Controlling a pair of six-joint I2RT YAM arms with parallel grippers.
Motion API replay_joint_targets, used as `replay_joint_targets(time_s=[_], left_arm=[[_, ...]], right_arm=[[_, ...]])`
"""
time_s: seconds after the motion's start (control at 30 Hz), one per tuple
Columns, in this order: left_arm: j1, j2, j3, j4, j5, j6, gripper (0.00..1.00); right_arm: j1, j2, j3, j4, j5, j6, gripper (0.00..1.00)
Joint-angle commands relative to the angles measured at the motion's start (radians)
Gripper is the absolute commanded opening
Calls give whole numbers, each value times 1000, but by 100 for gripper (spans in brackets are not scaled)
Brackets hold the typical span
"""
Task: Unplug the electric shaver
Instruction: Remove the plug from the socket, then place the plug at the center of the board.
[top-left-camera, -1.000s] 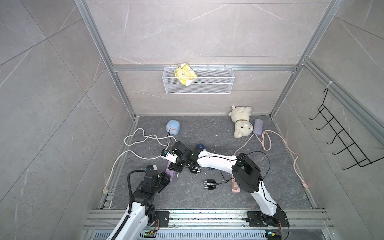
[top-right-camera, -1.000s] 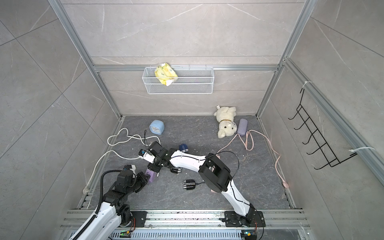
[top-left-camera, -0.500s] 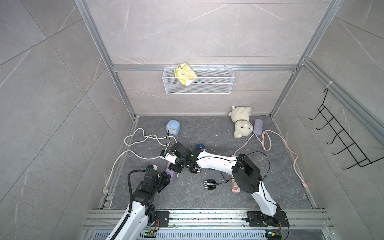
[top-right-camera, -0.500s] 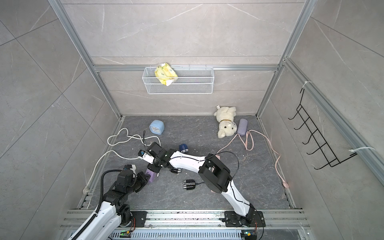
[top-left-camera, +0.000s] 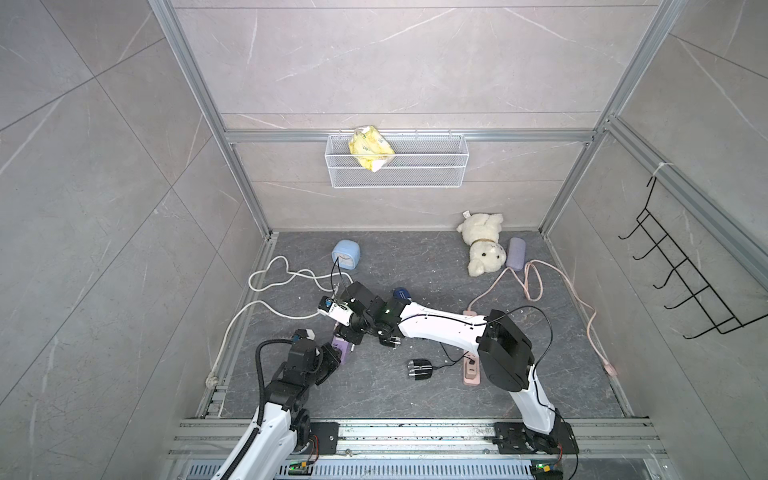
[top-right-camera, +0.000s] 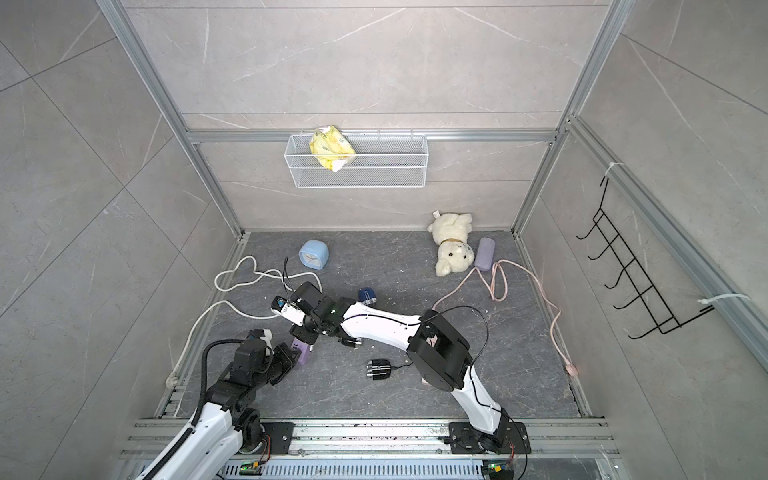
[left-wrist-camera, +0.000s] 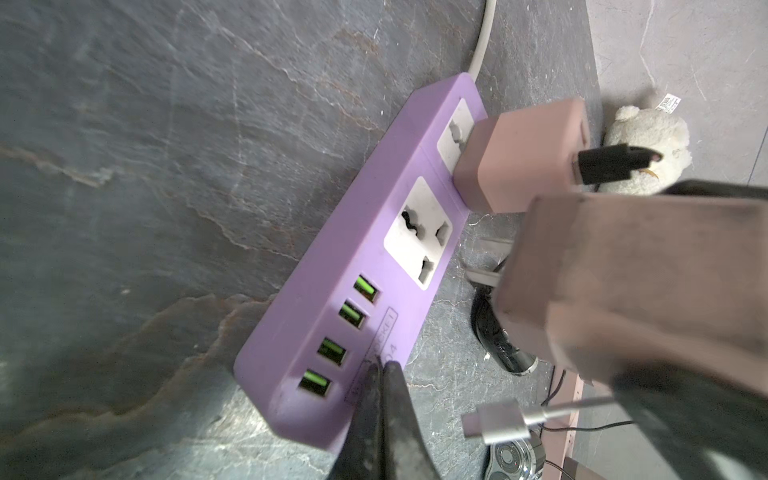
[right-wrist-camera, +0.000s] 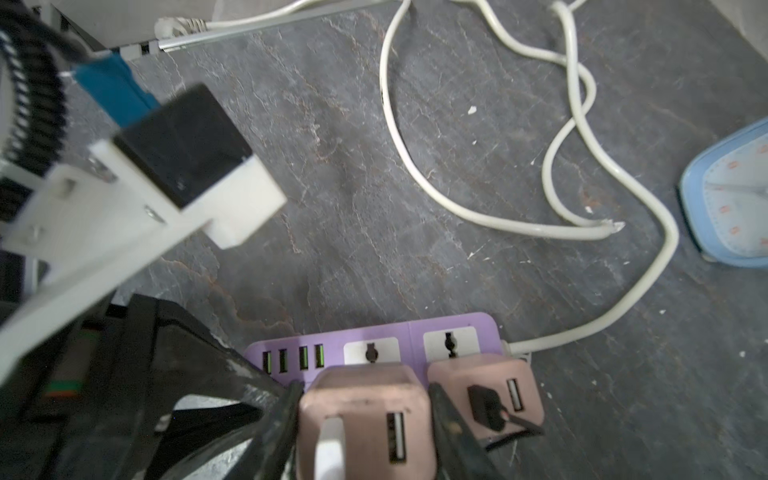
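Pink adapter pinched in right end effector, prongs clear of the strip — left end effector pressed together on the strip; arms hide most from above.

The purple plastic power strip lies at front left of the grey slate floor. One pink cube charger sits in its socket nearest the white cord; a second pink cube charger is just off the next socket. The black electric shaver lies right of the strip.
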Motion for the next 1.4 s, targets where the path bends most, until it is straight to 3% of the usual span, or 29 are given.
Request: replay_joint_targets(time_s=[0.0,0.27,0.6,1.0,1.37], left_arm=[[4,31,-39,-136,1,0,0],[5,28,-5,-165,0,23,0],[4,-3,27,-131,45,61,0],[5,-101,67,-192,71,80,0],[4,-90,78,-196,74,71,0]], right_arm=[[5,-60,-4,22,4,26,27],[-35,-187,3,-105,90,103,26],[-259,-356,-203,-109,69,279,25],[-480,-264,-252,-82,-107,558,24],[-523,-44,88,-574,-73,382,25]])
